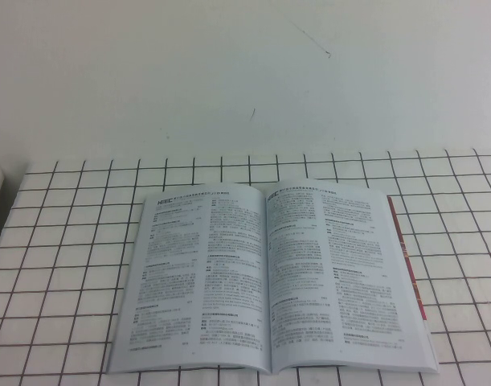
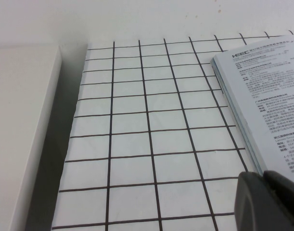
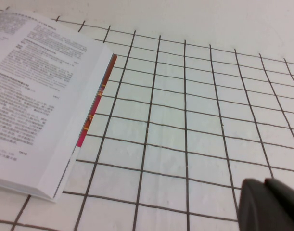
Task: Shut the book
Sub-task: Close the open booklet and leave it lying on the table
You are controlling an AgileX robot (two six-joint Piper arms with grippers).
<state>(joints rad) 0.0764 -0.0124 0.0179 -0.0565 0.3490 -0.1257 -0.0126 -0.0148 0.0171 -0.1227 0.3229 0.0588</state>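
Book (image 1: 269, 277): lower centre of the high view, lying open and flat on gridded cloth (image 1: 68, 241). Judged a light, floppy paperback with thin pages; lift under an outer cover edge.
Left gripper (image 2: 266, 197): near the left page edge; state cannot be told.
Right gripper (image 3: 267, 202): apart from the red cover edge (image 3: 96, 108); state cannot be told.

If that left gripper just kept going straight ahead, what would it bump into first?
Probably the left page edge of the open book, just ahead of the left gripper, though depth is unclear. The right gripper hovers over the gridded mat, right of the book.
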